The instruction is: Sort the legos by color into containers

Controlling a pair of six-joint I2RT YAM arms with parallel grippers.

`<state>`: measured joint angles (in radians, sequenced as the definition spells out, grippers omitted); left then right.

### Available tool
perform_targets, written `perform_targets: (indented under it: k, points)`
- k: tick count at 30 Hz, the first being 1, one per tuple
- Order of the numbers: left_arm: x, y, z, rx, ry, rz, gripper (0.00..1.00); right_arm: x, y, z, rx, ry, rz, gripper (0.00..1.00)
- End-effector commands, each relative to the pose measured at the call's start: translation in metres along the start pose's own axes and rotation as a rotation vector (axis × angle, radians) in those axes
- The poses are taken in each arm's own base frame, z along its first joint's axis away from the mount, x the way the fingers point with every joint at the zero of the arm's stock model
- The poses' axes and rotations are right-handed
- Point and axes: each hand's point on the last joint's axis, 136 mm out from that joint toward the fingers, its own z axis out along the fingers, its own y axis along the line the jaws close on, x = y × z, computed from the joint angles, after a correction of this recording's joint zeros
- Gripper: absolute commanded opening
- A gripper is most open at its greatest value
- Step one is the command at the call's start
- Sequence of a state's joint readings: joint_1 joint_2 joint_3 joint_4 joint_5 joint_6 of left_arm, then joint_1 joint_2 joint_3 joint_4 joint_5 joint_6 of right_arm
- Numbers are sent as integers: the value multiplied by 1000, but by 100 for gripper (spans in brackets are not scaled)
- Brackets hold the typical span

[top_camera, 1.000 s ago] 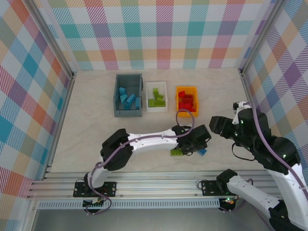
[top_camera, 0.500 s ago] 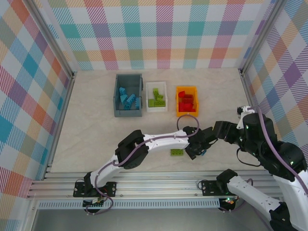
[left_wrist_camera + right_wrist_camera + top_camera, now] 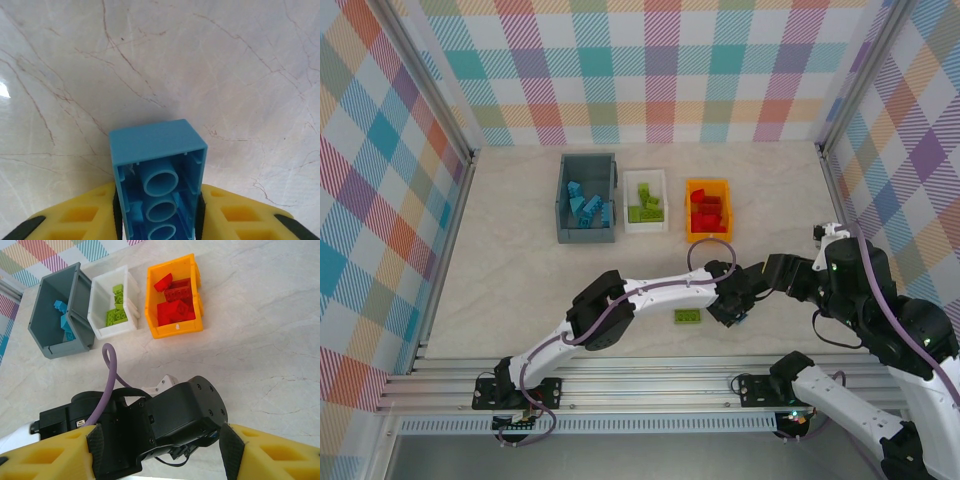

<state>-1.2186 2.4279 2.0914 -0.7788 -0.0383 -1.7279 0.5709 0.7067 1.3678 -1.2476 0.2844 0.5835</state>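
A robotics lab test cell is indicated by a marble-patterned tabletop (image 3: 520, 270) enclosed by checked wall panels (image 3: 660, 70) on aluminium posts (image 3: 425, 85), with the left arm (image 3: 650, 292) and right arm (image 3: 880, 320) bolted to an aluminium rail (image 3: 640, 385).

Table (image 3: 520, 250): cream marble-look top with thin brown veins, plaid panels (image 3: 650, 70) on three sides. Three open bins sit in a row on the far half, left to right: grey-blue bin (image 3: 563, 200), white bin (image 3: 646, 227), orange-yellow bin (image 3: 708, 237), with small gaps between them. One lime green lego (image 3: 687, 317) lies loose, studs up, on the bare top near the front edge, well apart from the bins.
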Motion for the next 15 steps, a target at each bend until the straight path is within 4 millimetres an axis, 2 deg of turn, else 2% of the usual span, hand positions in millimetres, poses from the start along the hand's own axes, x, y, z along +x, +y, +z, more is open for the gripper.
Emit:
perform_targets:
  k: [1,5,8,12,15]
  points:
    - [-16,-4,-13,14,-65,38,33,3,-2,-1,4,5,-11,65]
    - [-38,-15,-52,71,-135,71,32,2,3,0,-19,4,-23,65]
    - [-66,-18,-97,128,-219,133,32,1,15,3,-77,14,-47,65]
    - [-120,-10,-163,175,-318,220,30,3,55,14,-260,59,-117,65]
    - [-173,12,-204,158,-403,285,26,4,86,28,-386,98,-133,65]
